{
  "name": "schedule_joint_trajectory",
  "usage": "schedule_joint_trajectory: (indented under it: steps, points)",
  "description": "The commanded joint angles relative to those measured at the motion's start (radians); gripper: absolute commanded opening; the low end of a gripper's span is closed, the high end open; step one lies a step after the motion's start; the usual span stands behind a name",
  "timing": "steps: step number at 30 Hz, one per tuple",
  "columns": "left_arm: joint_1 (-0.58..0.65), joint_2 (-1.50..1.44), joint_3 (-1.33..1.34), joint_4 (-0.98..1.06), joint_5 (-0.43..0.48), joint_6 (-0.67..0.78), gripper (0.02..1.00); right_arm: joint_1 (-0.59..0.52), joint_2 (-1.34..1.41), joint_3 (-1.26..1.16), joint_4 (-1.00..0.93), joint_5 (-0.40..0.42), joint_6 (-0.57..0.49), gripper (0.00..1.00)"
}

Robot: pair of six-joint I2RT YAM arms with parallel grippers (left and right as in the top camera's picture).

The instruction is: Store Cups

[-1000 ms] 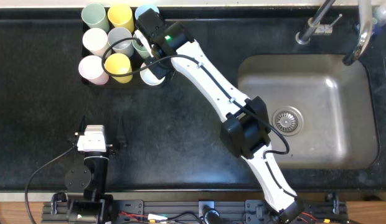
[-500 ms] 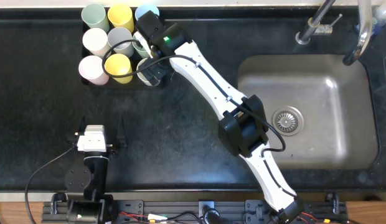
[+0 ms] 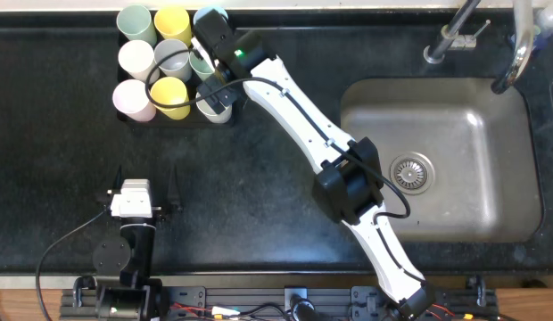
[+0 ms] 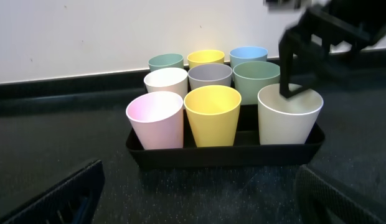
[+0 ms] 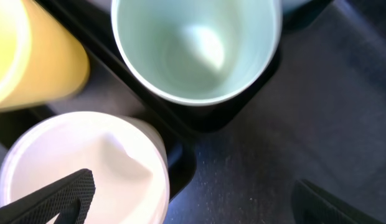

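1. The black speckled bench carries the tray near its back-left corner.
2. In the black plastic tray I count nine upright cups, three rows of three, so I judge storing essentially finished.
3. The cream-white plastic cup stands in the tray's front corner, sink side.
4. My right tool hangs spread wide astride that cup's rim, gripping nothing; only backing away remains. The left tool is wide open and empty.
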Motion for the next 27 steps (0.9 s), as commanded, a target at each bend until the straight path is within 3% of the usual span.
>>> schedule_joint_trajectory:
  steps: [1, 9, 16, 21, 27]
  points:
    - [-0.007, -0.010, -0.004, 0.001, 0.006, 0.019, 0.998, -0.007, -0.005, 0.159, -0.047, 0.006, 0.034, 0.998]
    - [-0.007, -0.010, -0.004, 0.001, 0.006, 0.019, 0.998, -0.081, -0.071, 0.472, -0.217, 0.004, 0.077, 0.996]
    - [-0.007, -0.010, -0.004, 0.001, 0.006, 0.019, 0.998, -0.294, -0.274, 0.460, -0.346, 0.015, 0.092, 0.996]
    - [-0.007, -0.010, -0.004, 0.001, 0.006, 0.019, 0.998, -0.419, -0.531, 0.164, -0.345, 0.086, 0.185, 0.996]
    - [-0.007, -0.010, -0.004, 0.001, 0.006, 0.019, 0.998, -0.525, -0.954, -0.510, -0.265, 0.085, 0.333, 0.998]
